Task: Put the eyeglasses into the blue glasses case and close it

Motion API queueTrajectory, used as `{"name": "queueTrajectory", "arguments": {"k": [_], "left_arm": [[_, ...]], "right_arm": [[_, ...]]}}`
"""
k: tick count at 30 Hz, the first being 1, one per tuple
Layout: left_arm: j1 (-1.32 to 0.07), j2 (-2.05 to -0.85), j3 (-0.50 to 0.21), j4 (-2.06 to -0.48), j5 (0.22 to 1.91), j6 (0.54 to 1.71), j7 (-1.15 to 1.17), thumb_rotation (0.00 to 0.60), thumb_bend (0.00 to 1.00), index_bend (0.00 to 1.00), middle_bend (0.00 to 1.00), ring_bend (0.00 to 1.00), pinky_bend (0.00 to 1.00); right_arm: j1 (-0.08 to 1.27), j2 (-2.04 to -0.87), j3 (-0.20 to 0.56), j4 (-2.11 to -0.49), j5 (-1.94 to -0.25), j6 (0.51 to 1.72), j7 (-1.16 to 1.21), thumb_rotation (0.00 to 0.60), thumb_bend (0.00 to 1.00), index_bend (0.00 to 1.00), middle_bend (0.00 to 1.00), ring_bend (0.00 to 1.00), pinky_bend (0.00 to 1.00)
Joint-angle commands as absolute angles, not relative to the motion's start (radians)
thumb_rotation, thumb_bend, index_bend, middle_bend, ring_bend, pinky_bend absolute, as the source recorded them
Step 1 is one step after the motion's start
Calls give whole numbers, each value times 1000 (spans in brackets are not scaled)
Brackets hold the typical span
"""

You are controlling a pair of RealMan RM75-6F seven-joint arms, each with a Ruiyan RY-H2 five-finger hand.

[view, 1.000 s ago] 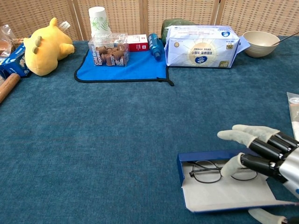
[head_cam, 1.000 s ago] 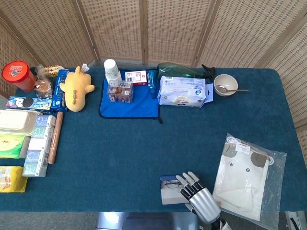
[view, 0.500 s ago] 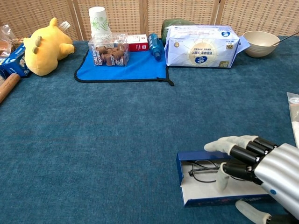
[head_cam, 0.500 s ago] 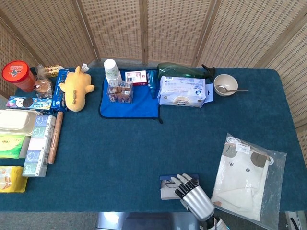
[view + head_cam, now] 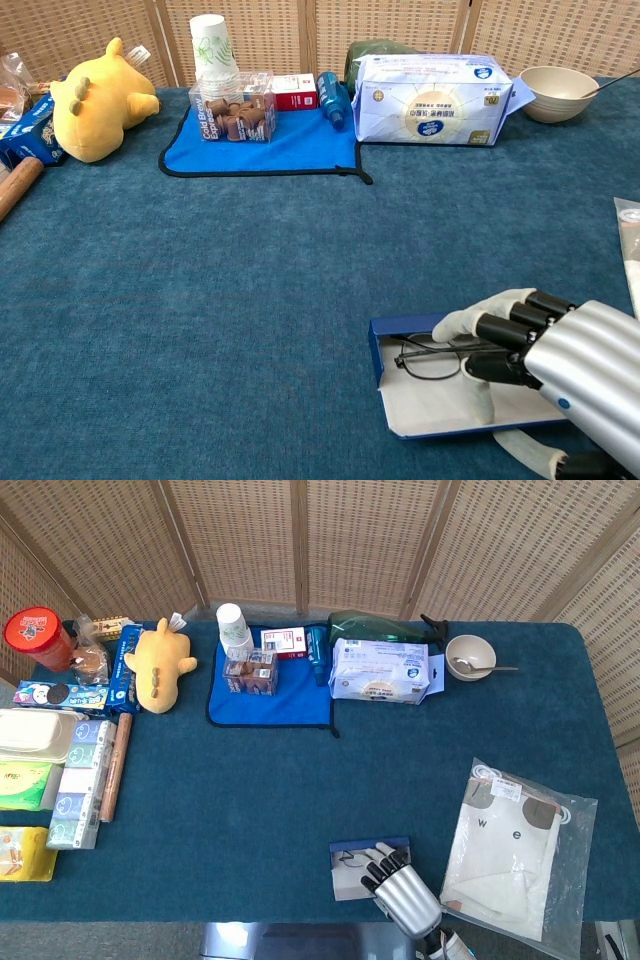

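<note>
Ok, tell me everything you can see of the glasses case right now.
The blue glasses case lies open and flat on the teal table, near its front edge. It looks like a thin folding box: dark blue outside, pale lining inside, with a low blue wall along its far and left sides. The eyeglasses, thin dark wire frames, lie inside against the far wall. The right hand reaches over the case from the right, finger and thumb at its near edge, and hides the case's right part. The lid is not closed.
</note>
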State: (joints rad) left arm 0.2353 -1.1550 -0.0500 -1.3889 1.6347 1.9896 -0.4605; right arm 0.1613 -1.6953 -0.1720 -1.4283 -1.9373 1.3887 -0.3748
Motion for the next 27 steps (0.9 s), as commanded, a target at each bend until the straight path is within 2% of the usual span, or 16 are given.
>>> {"name": "queueTrajectory", "arguments": {"k": [1,18,27], "left_arm": [[235,-1156,-50,-1388,1635,1989,-459,600,295,193,119,0,0],[229,-1169,-47,-1392,1636,1974,-452,600,294,193,119,0,0],[227,-1176,-46,-1384,1633,1967,-456,600,295,196,119,0,0]], "right_arm": [[166,-1688,-169,-1443,-1934,1383,-382,600,333,582,272,247,244],[243,-1655,-86,-1569,-1890,1305,-434,600,319,561,268,247,244],[266,-1670,-64,-1559,-1864,1283,-431,600,319,411,215,209,244]]}}
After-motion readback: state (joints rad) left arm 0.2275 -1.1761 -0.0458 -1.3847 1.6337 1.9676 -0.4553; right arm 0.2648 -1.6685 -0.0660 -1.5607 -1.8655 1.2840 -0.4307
